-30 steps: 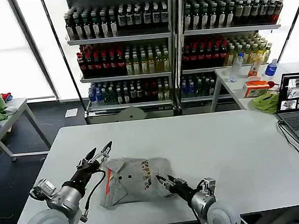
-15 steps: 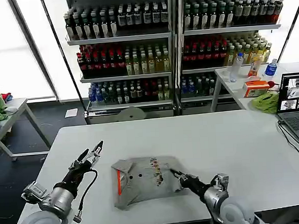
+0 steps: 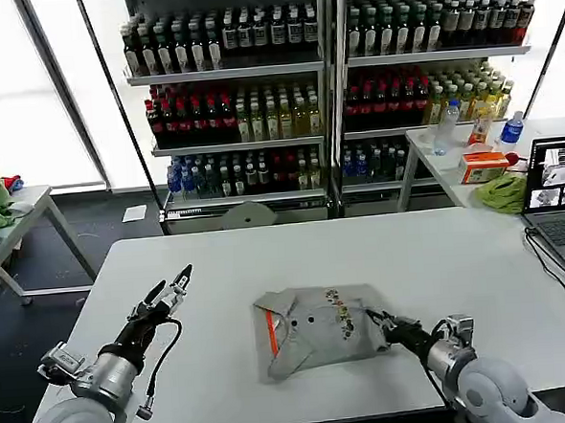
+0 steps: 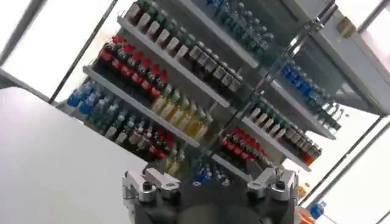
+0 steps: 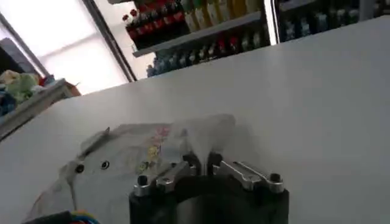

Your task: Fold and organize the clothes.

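The right gripper (image 3: 380, 321) is clenched on the near right edge of the folded shirt (image 3: 313, 325), and in the right wrist view its fingers (image 5: 201, 163) press together with a ridge of grey cloth pinched between them. Gripping at the edge rather than the middle looks meant to let the whole bundle slide flat across the table (image 3: 439, 259) without the folds coming undone. The right arm lies low and almost level with the tabletop, forearm reaching in from the near right corner, wrist pointing inward toward the shirt.

The shirt lies near the front middle of the table, folded into a compact block, collar and orange-edged button strip on its left side, coloured chest print facing up.

The left gripper (image 3: 168, 289) hangs above bare table well to the left of the shirt, its fingers spread and holding nothing. That arm rises from the near left corner with the wrist tilted up and away, so its camera faces the bottle shelves (image 4: 183, 91). It seems parked clear so the shirt can be handled by one arm alone.
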You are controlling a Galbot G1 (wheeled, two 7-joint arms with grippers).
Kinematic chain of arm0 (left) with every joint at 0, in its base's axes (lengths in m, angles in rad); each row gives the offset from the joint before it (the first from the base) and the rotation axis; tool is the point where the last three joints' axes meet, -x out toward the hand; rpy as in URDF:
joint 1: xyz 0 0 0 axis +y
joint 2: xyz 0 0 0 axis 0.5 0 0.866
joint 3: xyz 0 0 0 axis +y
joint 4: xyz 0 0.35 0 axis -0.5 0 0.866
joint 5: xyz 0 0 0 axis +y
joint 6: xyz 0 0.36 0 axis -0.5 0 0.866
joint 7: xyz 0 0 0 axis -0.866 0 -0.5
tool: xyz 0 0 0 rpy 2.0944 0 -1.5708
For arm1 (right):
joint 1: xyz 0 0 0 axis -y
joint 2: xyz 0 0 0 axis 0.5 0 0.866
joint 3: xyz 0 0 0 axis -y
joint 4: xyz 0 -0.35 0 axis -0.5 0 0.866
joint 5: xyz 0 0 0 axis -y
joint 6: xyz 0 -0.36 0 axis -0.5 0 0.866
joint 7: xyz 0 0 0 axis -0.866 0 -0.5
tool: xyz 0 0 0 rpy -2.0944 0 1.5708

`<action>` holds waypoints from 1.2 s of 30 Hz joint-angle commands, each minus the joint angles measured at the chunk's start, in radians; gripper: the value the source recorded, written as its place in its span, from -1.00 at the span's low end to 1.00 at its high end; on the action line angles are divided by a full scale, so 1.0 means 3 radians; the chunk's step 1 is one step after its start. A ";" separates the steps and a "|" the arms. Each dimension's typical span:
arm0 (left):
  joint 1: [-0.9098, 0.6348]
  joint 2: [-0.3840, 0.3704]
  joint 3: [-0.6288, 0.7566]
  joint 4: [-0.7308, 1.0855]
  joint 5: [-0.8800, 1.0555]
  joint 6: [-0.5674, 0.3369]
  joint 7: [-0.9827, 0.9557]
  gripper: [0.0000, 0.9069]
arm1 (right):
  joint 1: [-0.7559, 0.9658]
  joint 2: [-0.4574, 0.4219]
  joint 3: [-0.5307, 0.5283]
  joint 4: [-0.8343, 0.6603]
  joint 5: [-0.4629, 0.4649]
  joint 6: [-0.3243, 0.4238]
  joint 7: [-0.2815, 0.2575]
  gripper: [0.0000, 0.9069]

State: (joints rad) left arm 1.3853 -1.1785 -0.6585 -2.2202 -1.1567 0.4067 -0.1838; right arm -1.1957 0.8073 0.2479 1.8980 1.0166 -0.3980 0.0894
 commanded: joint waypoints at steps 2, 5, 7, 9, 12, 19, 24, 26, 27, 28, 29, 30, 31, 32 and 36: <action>0.0026 0.0033 -0.0003 -0.0060 -0.0021 -0.0001 -0.0029 1.00 | -0.0125 -0.0069 0.0499 0.0261 -0.1101 -0.0441 0.0331 1.00; 0.0030 0.0046 -0.0004 -0.0093 -0.0022 0.0000 -0.0046 1.00 | -0.0048 -0.0027 0.0502 0.0335 -0.1105 -0.0315 0.0408 1.00; 0.0032 0.0053 0.0002 -0.0105 -0.0021 0.0001 -0.0051 1.00 | 0.0050 0.0067 0.0422 0.0315 -0.1101 -0.0075 0.0411 1.00; 0.0018 0.0051 0.0007 -0.0102 -0.0013 0.0001 -0.0057 1.00 | 0.0150 0.0199 0.0268 0.0237 -0.1096 0.0209 0.0347 1.00; 0.0017 0.0036 -0.0004 -0.0114 -0.0007 0.0000 -0.0075 1.00 | 0.0215 0.0372 0.0050 0.0211 -0.1054 0.0370 0.0228 1.00; 0.0233 -0.0089 0.0011 -0.0152 0.0135 -0.0014 0.0006 1.00 | 0.0155 0.0572 -0.0480 -0.0076 -0.1524 0.0554 0.0161 1.00; 0.0348 -0.0142 0.0007 -0.0167 0.0214 -0.0040 0.0058 1.00 | 0.0080 0.0601 -0.0560 -0.0221 -0.1738 0.0362 0.0419 1.00; 0.0359 -0.0158 -0.0007 -0.0158 0.0223 -0.0049 0.0061 1.00 | 0.0091 0.0641 -0.0580 -0.0308 -0.1870 0.0379 0.0479 1.00; 0.0358 -0.0162 -0.0007 -0.0155 0.0224 -0.0051 0.0059 1.00 | 0.0100 0.0666 -0.0583 -0.0379 -0.1915 0.0390 0.0470 1.00; 0.0354 -0.0172 -0.0004 -0.0151 0.0230 -0.0053 0.0057 1.00 | 0.0113 0.0680 -0.0605 -0.0432 -0.1918 0.0408 0.0464 1.00; 0.0350 -0.0177 -0.0001 -0.0149 0.0248 -0.0054 0.0053 1.00 | 0.0116 0.0694 -0.0614 -0.0454 -0.1910 0.0422 0.0454 1.00; 0.0349 -0.0178 0.0005 -0.0153 0.0255 -0.0054 0.0048 1.00 | 0.0112 0.0694 -0.0618 -0.0450 -0.1860 0.0481 0.0435 1.00; 0.0351 -0.0177 0.0010 -0.0164 0.0263 -0.0054 0.0043 1.00 | 0.0101 0.0681 -0.0608 -0.0420 -0.1804 0.0512 0.0426 1.00; 0.0356 -0.0173 0.0015 -0.0183 0.0274 -0.0054 0.0043 1.00 | 0.0088 0.0672 -0.0585 -0.0389 -0.1755 0.0535 0.0407 1.00; 0.0380 -0.0165 -0.0006 -0.0215 0.0278 -0.0052 0.0044 1.00 | 0.0041 0.0562 -0.0428 -0.0138 -0.1636 0.0691 0.0320 1.00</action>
State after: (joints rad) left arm 1.4769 -1.2193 -0.6570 -2.2730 -1.0905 0.3917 -0.1746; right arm -1.1716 0.9762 0.1159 1.8293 0.5415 -0.2657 0.1886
